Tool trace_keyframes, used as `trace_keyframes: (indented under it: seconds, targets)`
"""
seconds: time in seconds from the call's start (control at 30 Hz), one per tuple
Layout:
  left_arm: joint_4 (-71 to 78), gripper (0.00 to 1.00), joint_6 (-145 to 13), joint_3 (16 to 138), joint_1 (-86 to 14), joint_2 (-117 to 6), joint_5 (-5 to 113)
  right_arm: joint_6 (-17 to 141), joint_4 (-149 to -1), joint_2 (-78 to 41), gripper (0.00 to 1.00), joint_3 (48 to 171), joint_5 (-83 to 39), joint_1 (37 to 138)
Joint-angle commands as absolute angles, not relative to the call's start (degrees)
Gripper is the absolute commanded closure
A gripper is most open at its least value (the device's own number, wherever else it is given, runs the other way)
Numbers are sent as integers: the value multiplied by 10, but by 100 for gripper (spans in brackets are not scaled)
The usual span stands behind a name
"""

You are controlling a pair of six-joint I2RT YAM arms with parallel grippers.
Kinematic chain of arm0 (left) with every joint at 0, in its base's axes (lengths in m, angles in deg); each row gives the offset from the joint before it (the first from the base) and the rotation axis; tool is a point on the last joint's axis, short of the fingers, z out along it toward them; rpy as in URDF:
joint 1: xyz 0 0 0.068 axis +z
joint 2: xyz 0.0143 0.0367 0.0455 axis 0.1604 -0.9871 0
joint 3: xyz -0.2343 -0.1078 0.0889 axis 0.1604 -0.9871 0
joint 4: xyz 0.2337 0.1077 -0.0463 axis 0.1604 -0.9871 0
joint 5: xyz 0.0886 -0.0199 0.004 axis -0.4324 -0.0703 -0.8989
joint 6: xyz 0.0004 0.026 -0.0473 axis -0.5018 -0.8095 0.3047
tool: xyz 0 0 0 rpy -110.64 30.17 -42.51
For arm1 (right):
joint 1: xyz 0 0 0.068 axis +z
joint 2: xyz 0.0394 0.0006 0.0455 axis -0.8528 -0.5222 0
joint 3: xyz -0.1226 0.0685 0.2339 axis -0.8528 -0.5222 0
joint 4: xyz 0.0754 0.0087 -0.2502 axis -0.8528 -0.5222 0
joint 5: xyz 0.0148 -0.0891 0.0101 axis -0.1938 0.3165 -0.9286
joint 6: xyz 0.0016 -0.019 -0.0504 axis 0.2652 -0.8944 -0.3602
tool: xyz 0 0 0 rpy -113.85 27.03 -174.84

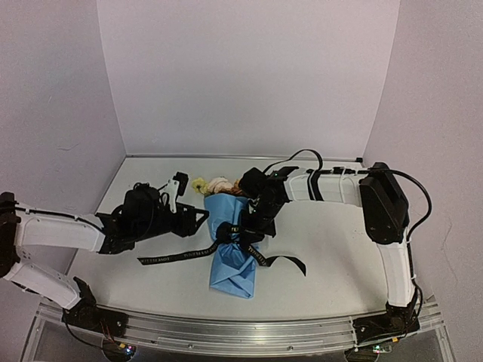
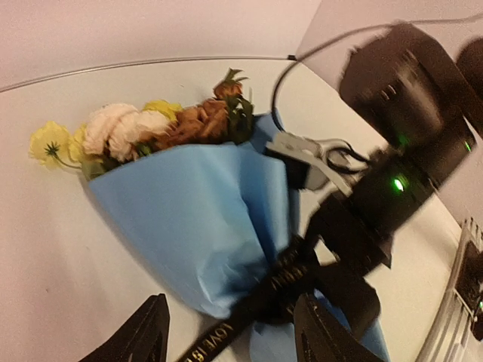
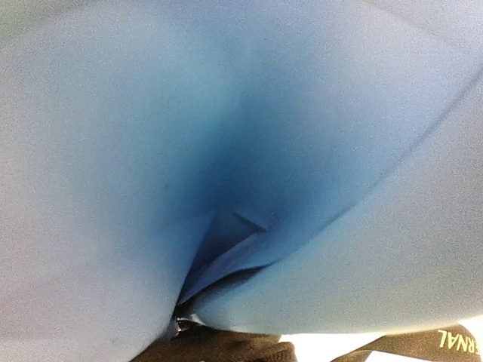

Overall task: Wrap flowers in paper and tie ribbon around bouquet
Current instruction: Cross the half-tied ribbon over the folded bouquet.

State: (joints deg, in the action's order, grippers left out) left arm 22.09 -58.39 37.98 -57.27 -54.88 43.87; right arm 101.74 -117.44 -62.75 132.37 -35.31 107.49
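Observation:
The bouquet lies mid-table: yellow, pink and orange flowers point(image 1: 215, 185) point(image 2: 143, 128) stick out of the light blue paper point(image 1: 232, 260) point(image 2: 189, 219) point(image 3: 151, 151) cone. The black lettered ribbon point(image 1: 170, 257) point(image 2: 219, 335) point(image 3: 445, 343) pinches the cone's waist, its tails trailing left and right. My left gripper point(image 1: 198, 216) point(image 2: 234, 335) stands open, just left of the cone, with the ribbon's left tail running loose beyond its fingertips point(image 2: 151, 332). My right gripper point(image 1: 253, 226) point(image 2: 332, 249) is shut and pressed against the ribbon at the pinch. Its fingertips are hidden by paper, so a grip cannot be told.
White walls close the table at the back and on both sides. The right arm point(image 1: 381, 200) reaches in from the right above the bouquet. A metal rail point(image 1: 241, 332) runs along the near edge.

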Motion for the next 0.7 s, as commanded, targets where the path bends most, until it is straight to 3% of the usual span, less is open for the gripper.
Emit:
trace_keyframes:
  seconds: [0.0,0.27,0.43,0.67]
  targets:
    - [105,47,-553,523,-497,-637,526,991,-1183,-593,100,1346,-366,1083]
    - [-66,60,-607,710,-468,-797,720,980,-1182,-579,100,1340,-375,1085]
    - [-82,62,-608,710,-468,-816,799,974,-1177,-564,100,1333,-383,1087]
    - [-87,61,-614,693,-470,-809,818,976,-1171,-557,100,1331,-393,1087]
